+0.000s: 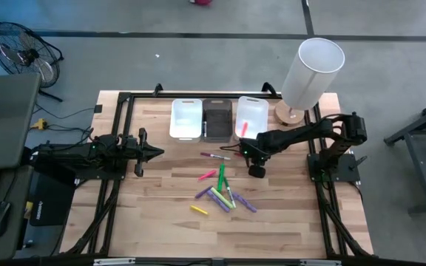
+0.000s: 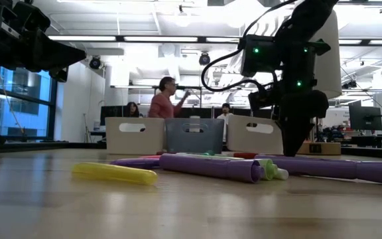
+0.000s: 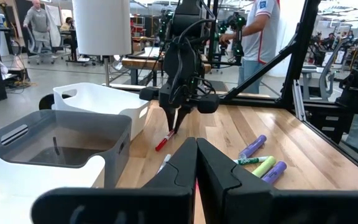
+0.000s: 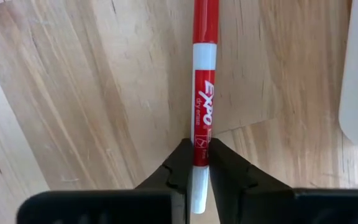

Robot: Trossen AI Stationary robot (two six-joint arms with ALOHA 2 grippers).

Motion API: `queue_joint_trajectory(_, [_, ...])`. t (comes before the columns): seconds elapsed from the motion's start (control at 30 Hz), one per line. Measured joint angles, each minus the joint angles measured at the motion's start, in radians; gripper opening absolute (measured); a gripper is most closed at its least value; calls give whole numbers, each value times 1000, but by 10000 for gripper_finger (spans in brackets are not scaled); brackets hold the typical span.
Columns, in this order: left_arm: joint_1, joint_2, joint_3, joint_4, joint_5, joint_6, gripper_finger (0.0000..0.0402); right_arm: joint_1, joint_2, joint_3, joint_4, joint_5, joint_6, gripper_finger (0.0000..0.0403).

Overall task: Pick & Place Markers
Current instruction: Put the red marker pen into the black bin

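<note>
- The wooden surface (image 1: 161,214) filled the centre of the high view, with a white lampshade (image 1: 313,70) standing at its upper right.
- Three bins sat in a row at upper centre: a white bin (image 1: 186,118) on the left, a dark bin (image 1: 217,118) in the middle and a second white bin (image 1: 248,117) on the right, with something pink inside it.
- The right gripper (image 1: 244,151) reached in from the right edge to just below that right-hand bin; its fingers (image 4: 182,163) were clamped on a red marker (image 4: 202,99) with a white barrel, close to one end of it, over the wood.
- The left gripper (image 1: 156,153) waited at middle left, well apart from the pens; its fingers (image 3: 182,165) were pressed together, holding nothing.
- The other markers (image 1: 222,193) lay scattered at centre, below the bins: green, purple, pink and yellow, several overlapping.
- A yellow marker (image 1: 199,210) lay alone at the cluster's lower left.
</note>
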Motion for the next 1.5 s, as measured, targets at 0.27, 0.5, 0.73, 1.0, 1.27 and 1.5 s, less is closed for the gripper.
queue_joint_trajectory(0.27, [0,0,0,0,0,0,1,0,1,13,-19,10,-4,13])
queue_joint_trajectory(0.5, [0,0,0,0,0,0,1,-4,5,68,-99,27,-30,13])
queue_joint_trajectory(0.73, [0,0,0,0,0,0,1,-3,4,127,-165,30,-30,13])
queue_joint_trajectory(1.0, [0,0,0,0,0,0,1,-3,3,266,-315,28,-21,13])
queue_joint_trajectory(1.27, [0,0,0,0,0,0,1,-9,1,440,-340,-5,94,13])
queue_joint_trajectory(1.5, [0,0,0,0,0,0,1,-46,1,514,-219,-15,298,13])
